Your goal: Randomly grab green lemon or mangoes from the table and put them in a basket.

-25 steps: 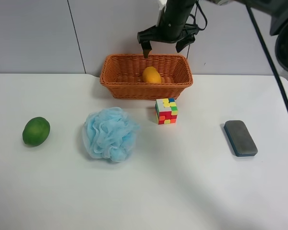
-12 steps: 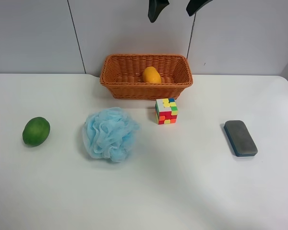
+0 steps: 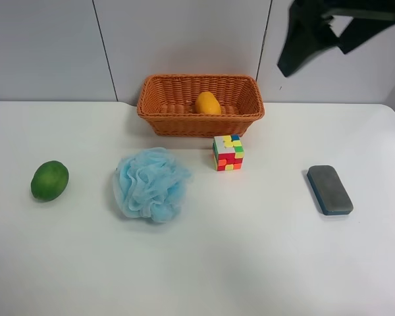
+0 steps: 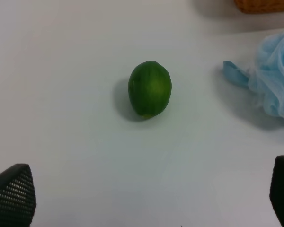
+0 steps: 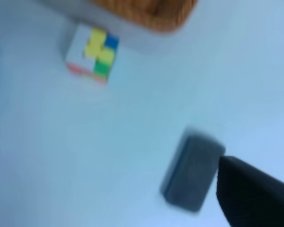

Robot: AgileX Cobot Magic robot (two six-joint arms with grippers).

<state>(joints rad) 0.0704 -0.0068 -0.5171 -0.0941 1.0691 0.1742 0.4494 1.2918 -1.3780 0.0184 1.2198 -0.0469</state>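
Observation:
The green lemon lies on the white table at the exterior high view's left. It also shows in the left wrist view, ahead of my open, empty left gripper. The mango lies inside the wicker basket at the back. My right gripper hangs high at that view's upper right, blurred, with its jaws spread and nothing held. In the right wrist view only one dark finger shows.
A blue mesh bath puff lies between the lemon and the basket. A coloured puzzle cube stands in front of the basket. A grey block lies at the exterior high view's right, below the right gripper.
The right arm has risen from just above the basket and swung toward the exterior high view's right. The mango stays in the basket. The other objects have not moved.

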